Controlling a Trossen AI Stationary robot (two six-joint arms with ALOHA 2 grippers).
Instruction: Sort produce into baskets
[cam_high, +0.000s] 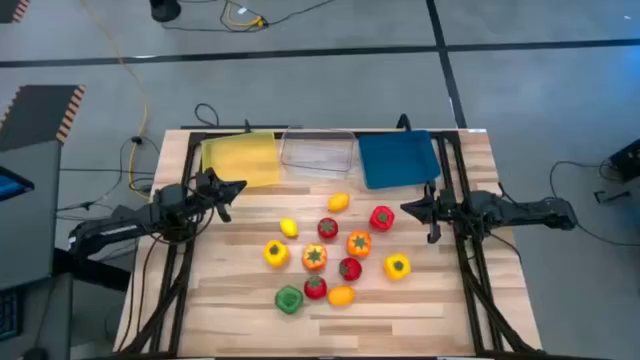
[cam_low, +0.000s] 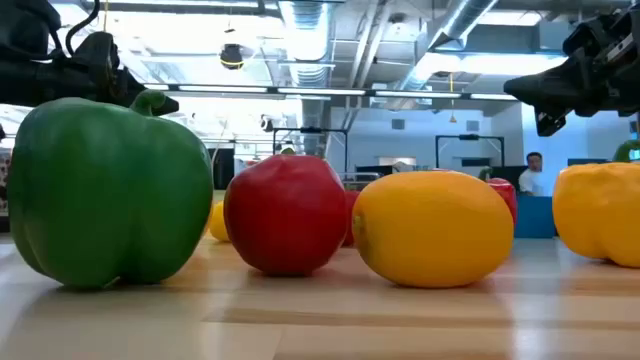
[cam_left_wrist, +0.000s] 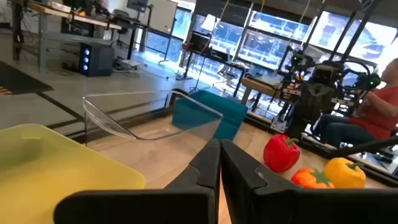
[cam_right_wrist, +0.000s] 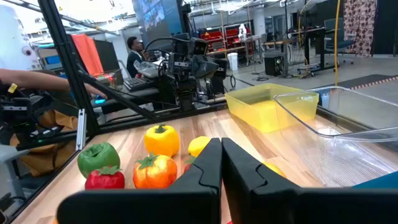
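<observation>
Produce (cam_high: 330, 255) lies loose on the wooden desk (cam_high: 240, 320), a cluster of toy fruits and peppers just in front of the clear basket (cam_high: 317, 153). Nearest that basket sits a yellow-orange fruit (cam_high: 338, 202); a red pepper (cam_high: 381, 217) and a lemon (cam_high: 288, 227) follow, and farthest from it lie a green pepper (cam_high: 288, 299) and another yellow-orange fruit (cam_high: 341, 295). Beside the clear basket stand the yellow basket (cam_high: 240, 159) on one side and the blue basket (cam_high: 397, 158) on the other, all three in a row at the desk's far edge.

Both arms reach in level from the desk's sides, held above the surface. The left gripper (cam_high: 234, 189) hovers just in front of the yellow basket, its jaws pressed together and empty, well apart from the cluster. The right gripper (cam_high: 407, 210) hovers in front of the blue basket, near the red pepper without touching it, jaws likewise closed on nothing.
</observation>
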